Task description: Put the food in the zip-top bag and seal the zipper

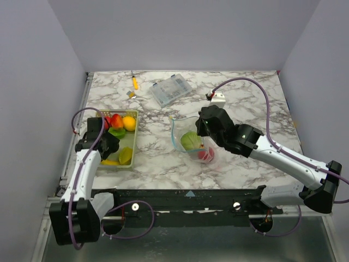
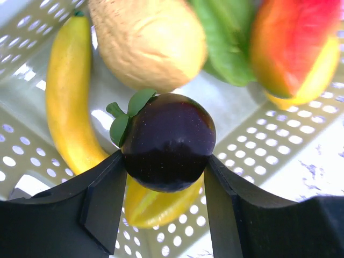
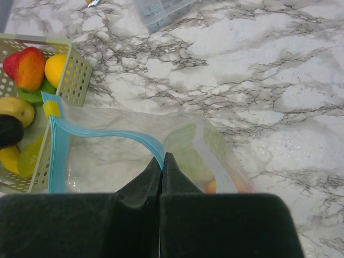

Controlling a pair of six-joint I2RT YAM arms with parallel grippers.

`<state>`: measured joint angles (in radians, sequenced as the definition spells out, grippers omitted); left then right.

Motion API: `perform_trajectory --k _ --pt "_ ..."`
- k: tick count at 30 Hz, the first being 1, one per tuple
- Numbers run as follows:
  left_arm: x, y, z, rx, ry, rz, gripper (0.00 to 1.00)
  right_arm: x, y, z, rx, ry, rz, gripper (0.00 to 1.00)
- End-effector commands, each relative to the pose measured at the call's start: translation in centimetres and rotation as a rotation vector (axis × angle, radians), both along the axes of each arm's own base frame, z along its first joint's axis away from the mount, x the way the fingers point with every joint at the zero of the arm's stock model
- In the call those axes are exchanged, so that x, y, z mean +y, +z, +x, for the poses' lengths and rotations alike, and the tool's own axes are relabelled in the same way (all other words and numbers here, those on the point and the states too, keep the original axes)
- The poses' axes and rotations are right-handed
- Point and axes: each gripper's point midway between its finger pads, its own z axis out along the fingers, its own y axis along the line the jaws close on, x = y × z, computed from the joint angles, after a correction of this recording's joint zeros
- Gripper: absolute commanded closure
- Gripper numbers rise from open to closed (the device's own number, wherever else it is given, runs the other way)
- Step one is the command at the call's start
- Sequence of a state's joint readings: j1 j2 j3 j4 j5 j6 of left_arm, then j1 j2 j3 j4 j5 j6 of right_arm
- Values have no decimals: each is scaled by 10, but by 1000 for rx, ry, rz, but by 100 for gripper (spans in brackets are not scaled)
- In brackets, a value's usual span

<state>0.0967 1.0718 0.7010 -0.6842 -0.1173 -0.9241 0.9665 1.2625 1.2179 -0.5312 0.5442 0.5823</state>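
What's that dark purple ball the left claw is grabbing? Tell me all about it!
It is a round purple toy fruit, nearly black, smooth and shiny like plastic, with small green leaves at its upper left. It is in the pale holed basket with other toy food. The left gripper has its two black fingers against the fruit's left and right sides. A yellow-green piece lies under it and a banana is beside it.
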Motion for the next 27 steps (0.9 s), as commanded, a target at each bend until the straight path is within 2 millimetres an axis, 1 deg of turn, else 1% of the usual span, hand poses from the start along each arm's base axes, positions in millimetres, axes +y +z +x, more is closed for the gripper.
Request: perform_trajectory --k 1,2,5,6,8,10,11,12,13,15,17,19,23,25,27 --pt "0 57 6 -181 -65 125 87 4 14 5 -27 -4 42 99" --pt "-4 69 5 -216 -91 141 90 4 14 5 -27 -5 41 99" --pt "-30 112 7 -340 -239 165 100 4 14 6 -26 -7 41 99" --pt "-43 128 8 -403 -312 155 100 5 13 5 -24 -5 39 99" --pt "-78 163 9 -554 -525 113 100 6 12 7 -20 -6 38 99" --pt "-108 193 1 -683 -684 55 100 9 10 7 -13 -4 38 99" --pt "-127 210 -7 -767 -803 16 100 10 8 7 -10 0 38 99" --pt "-143 226 -13 -849 -885 -17 100 11 8 7 -9 2 41 99" --pt "-160 241 -25 -937 -992 -63 100 12 8 7 -8 3 42 99" --pt "-189 268 -48 -1095 -1173 -132 100 13 7 7 -5 6 45 99" --pt "-206 280 -65 -1172 -1293 -180 100 14 7 7 -4 8 46 99" --pt "-220 284 -76 -1195 -1379 -210 100 15 9 7 -3 8 55 99" --pt "-253 279 -92 -1136 -1554 -301 100 18 12 6 -4 19 74 99" --pt "-268 271 -92 -1083 -1602 -310 100 18 13 6 -5 17 80 99" --pt "-278 263 -88 -1024 -1627 -279 100 18 15 6 -8 16 85 99"
